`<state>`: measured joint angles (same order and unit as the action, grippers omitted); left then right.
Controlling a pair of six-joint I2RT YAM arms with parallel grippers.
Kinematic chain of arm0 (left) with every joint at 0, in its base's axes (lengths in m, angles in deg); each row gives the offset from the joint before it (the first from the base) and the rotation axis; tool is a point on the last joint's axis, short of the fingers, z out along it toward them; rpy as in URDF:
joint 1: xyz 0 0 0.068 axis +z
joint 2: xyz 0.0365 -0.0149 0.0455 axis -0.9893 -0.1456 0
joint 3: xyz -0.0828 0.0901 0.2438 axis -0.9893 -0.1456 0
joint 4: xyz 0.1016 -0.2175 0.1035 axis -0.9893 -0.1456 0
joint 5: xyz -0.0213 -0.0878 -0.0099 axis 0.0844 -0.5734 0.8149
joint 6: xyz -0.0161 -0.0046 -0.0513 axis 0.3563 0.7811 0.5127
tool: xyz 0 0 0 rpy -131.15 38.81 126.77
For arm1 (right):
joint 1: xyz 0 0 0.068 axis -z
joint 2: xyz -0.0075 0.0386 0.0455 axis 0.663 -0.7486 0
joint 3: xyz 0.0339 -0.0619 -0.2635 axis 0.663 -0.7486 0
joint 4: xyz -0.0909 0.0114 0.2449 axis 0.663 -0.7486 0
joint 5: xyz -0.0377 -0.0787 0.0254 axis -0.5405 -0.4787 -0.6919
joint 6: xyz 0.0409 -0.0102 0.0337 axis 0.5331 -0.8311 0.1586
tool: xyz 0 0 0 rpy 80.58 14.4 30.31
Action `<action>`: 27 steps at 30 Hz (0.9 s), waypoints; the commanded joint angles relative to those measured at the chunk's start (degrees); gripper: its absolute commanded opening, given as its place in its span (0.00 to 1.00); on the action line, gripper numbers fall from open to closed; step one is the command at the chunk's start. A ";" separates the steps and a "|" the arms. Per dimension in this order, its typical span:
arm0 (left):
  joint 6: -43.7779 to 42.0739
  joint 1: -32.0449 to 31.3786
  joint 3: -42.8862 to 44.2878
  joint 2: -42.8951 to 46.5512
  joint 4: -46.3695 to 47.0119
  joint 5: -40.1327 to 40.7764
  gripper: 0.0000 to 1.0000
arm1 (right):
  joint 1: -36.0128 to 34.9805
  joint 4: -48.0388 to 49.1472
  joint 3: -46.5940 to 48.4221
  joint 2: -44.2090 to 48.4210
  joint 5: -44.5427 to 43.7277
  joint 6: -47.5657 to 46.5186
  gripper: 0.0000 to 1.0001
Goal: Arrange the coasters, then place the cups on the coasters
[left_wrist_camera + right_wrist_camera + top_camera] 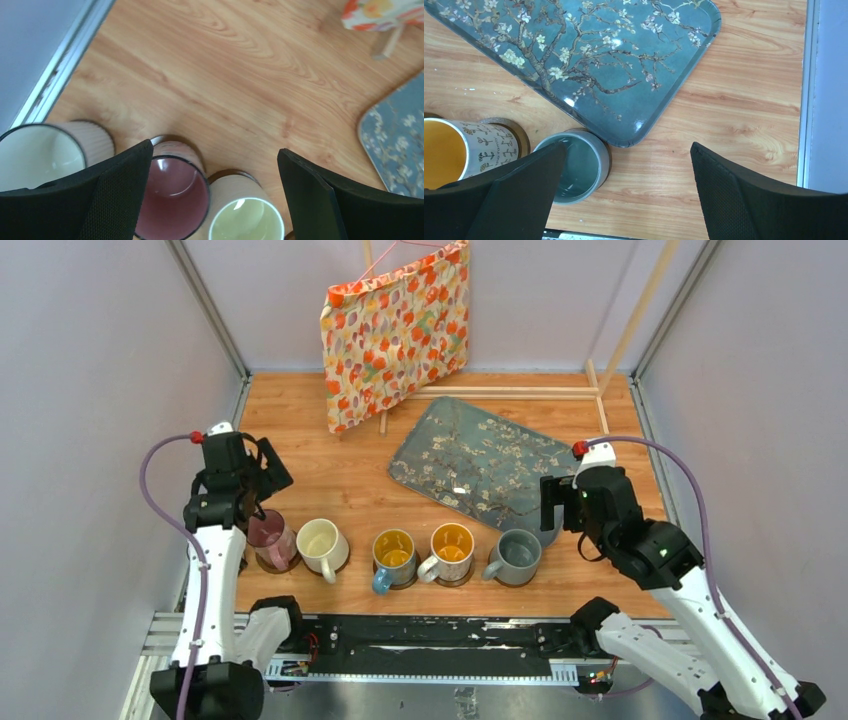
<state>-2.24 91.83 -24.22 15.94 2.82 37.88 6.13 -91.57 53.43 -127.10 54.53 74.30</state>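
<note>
**Insp. A:** Pink cup [172, 196], status?

**Insp. B:** Upright, near the left end of the row along the near edge of the table [225, 75]. Seated on a coaster [264, 566]; its dark edge shows under the base in the top view. White dark-rimmed cup [35, 156] just beside it on one side, cream cup [245, 223] on the other. Touching or a hair apart, can't tell.

**Insp. A:** Claw?

**Insp. B:** Left gripper [215, 150] hangs above it, fingers spread wide, nothing clamped. Cup lies below the gap but off-centre, tucked under the camera-left finger. Cup axis vertical. Handle direction not made out from the wrist cam.

**Insp. A:** Nearer arm?

**Insp. B:** Left, plainly. Right gripper [628, 147] is well apart at the row's other end, fingers also spread, empty. It's above the grey cup [574, 167], which sits at the near edge of the tray [624, 75] with a brown rim round its base.

**Insp. A:** Progress?

**Insp. B:** My judgement: near done. Five cups show from above, and the sixth is hid under the left arm, seen by the wrist cam only. Its coaster is barely visible. Any next move for the left arm looks like a straight lift. Risk: a finger clips the pink rim, as the neighbours are tight.
</note>
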 commanded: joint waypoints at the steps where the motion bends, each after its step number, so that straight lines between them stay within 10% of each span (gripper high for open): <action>1: -3.82 -5.28 2.31 -1.10 2.54 -4.66 1.00 | -1.04 -1.55 0.93 -1.31 -2.64 0.69 1.00; 27: -7.98 -33.84 1.34 -4.34 17.78 -18.71 1.00 | -0.99 6.68 6.79 -14.40 -4.25 8.46 1.00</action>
<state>-9.54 58.62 -23.90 12.55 18.36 20.44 6.13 -87.04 57.73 -140.13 50.81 80.86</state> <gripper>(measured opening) 1.000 0.999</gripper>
